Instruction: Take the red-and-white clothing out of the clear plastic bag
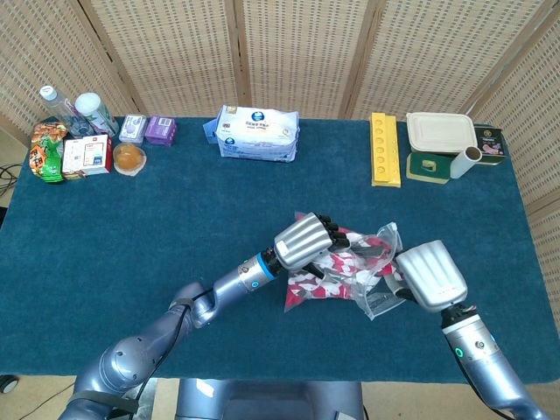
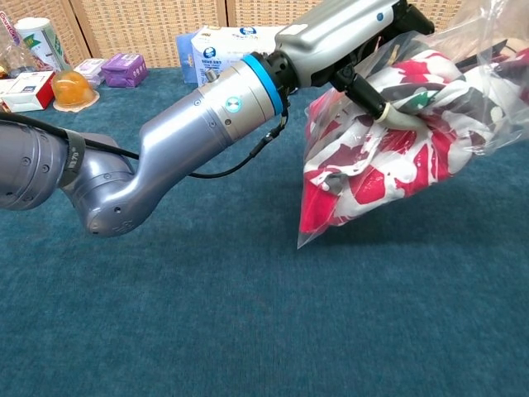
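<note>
The clear plastic bag (image 1: 378,302) is held above the table's front middle with the red-and-white clothing (image 1: 325,282) bunched inside. In the chest view the bag (image 2: 488,33) hangs tilted, its lower corner above the cloth, and the clothing (image 2: 388,161) fills it. My left hand (image 1: 306,241) grips the top of the bag from the left, fingers (image 2: 388,116) curled into the plastic. My right hand (image 1: 429,276) covers the bag's crumpled right end, back toward the head camera. Its fingers are hidden, so whether it holds the plastic is unclear.
Along the far edge stand a tissue pack (image 1: 257,133), a yellow tray (image 1: 384,149), a white lidded box (image 1: 440,133), small purple boxes (image 1: 160,129), bottles and snack packs (image 1: 66,140). My left forearm (image 2: 207,124) crosses the near left of the blue table (image 1: 131,227).
</note>
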You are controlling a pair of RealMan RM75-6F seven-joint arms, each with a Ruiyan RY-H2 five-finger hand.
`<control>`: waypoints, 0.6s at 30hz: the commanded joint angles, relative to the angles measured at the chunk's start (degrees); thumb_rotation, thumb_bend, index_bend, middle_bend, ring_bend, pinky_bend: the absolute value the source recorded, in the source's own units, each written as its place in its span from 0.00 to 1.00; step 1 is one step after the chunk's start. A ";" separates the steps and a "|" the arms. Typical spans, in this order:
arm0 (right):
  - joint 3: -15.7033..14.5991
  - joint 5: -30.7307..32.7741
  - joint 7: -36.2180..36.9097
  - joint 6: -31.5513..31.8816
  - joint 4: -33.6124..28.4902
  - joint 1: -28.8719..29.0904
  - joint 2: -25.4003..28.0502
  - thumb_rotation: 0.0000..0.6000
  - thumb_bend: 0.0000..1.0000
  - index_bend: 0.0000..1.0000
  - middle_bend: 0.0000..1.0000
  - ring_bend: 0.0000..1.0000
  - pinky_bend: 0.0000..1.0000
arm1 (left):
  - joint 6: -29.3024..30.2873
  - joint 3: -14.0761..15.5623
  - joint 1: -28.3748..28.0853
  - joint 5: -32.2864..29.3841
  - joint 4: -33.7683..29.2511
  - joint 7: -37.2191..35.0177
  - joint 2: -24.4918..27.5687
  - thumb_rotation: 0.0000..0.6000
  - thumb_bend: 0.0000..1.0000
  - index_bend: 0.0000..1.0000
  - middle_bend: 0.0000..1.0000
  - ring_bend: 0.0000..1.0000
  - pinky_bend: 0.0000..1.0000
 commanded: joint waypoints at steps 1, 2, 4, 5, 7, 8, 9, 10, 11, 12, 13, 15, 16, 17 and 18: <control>0.07 -0.12 0.70 0.03 -0.14 -0.03 0.29 0.68 0.47 0.23 0.77 1.00 0.93 | -0.17 -0.13 -0.01 -0.14 0.09 -0.02 -0.08 1.00 0.04 0.82 0.71 0.68 0.67; 0.07 -0.28 1.02 -0.08 -0.14 0.02 0.30 0.69 0.47 0.22 0.77 1.00 0.93 | -0.22 -0.19 -0.02 -0.20 0.13 0.00 -0.13 1.00 0.04 0.83 0.71 0.68 0.67; 0.11 -0.75 2.11 -0.13 0.03 0.07 0.14 0.69 0.47 0.24 0.77 1.00 0.93 | -0.20 -0.28 -0.04 -0.27 0.17 -0.05 -0.23 1.00 0.04 0.82 0.71 0.68 0.67; 0.14 -0.94 2.32 -0.09 0.19 0.09 0.06 0.69 0.47 0.26 0.77 1.00 0.93 | -0.19 -0.32 -0.06 -0.29 0.16 -0.08 -0.26 1.00 0.04 0.83 0.71 0.68 0.67; 0.17 -1.18 2.75 -0.15 0.64 0.19 -0.28 0.69 0.47 0.29 0.77 1.00 0.93 | -0.07 -0.38 -0.07 -0.32 0.00 -0.25 -0.34 1.00 0.04 0.83 0.71 0.68 0.67; 0.24 -1.13 2.80 -0.11 0.81 0.21 -0.37 0.69 0.47 0.29 0.77 1.00 0.93 | 0.04 -0.37 -0.07 -0.27 -0.04 -0.25 -0.35 1.00 0.04 0.83 0.71 0.68 0.67; 0.30 -0.95 2.93 -0.07 0.83 0.18 -0.33 0.69 0.47 0.28 0.77 1.00 0.94 | 0.12 -0.30 -0.04 -0.20 -0.05 -0.24 -0.34 1.00 0.04 0.82 0.71 0.68 0.67; 0.34 -0.89 3.13 0.01 0.74 0.13 -0.22 0.69 0.47 0.28 0.77 1.00 0.94 | 0.11 -0.27 -0.01 -0.18 -0.01 -0.20 -0.34 1.00 0.04 0.82 0.71 0.68 0.67; 0.44 -0.98 3.22 0.25 0.72 0.07 -0.16 0.69 0.47 0.27 0.77 1.00 0.94 | 0.01 -0.29 0.02 -0.23 -0.01 -0.25 -0.33 1.00 0.04 0.83 0.71 0.68 0.67; 0.46 -1.15 3.18 0.42 0.75 0.02 -0.12 0.69 0.47 0.26 0.77 1.00 0.93 | -0.08 -0.36 0.05 -0.32 -0.07 -0.39 -0.34 1.00 0.04 0.82 0.71 0.68 0.67; 0.45 -1.26 3.19 0.46 0.76 0.02 -0.14 0.69 0.47 0.27 0.77 1.00 0.93 | -0.12 -0.43 0.05 -0.39 -0.14 -0.49 -0.35 1.00 0.04 0.82 0.71 0.68 0.67; 0.42 -1.53 3.55 0.37 0.72 0.08 -0.35 0.69 0.47 0.30 0.78 1.00 0.94 | -0.14 -0.63 0.02 -0.55 -0.35 -0.72 -0.40 1.00 0.04 0.82 0.71 0.68 0.67; 0.42 -1.63 3.68 0.31 0.79 0.12 -0.47 0.69 0.47 0.31 0.78 1.00 0.94 | -0.09 -0.68 0.00 -0.57 -0.43 -0.78 -0.41 1.00 0.04 0.82 0.71 0.68 0.67; 0.47 -1.70 3.79 0.29 1.02 0.21 -0.72 0.69 0.47 0.34 0.79 1.00 0.94 | 0.02 -0.71 -0.03 -0.55 -0.54 -0.82 -0.42 1.00 0.04 0.82 0.71 0.68 0.67; 0.56 -1.73 3.89 0.31 1.34 0.30 -1.03 0.69 0.47 0.37 0.80 1.00 0.94 | 0.15 -0.69 -0.04 -0.49 -0.66 -0.85 -0.43 1.00 0.04 0.82 0.71 0.68 0.67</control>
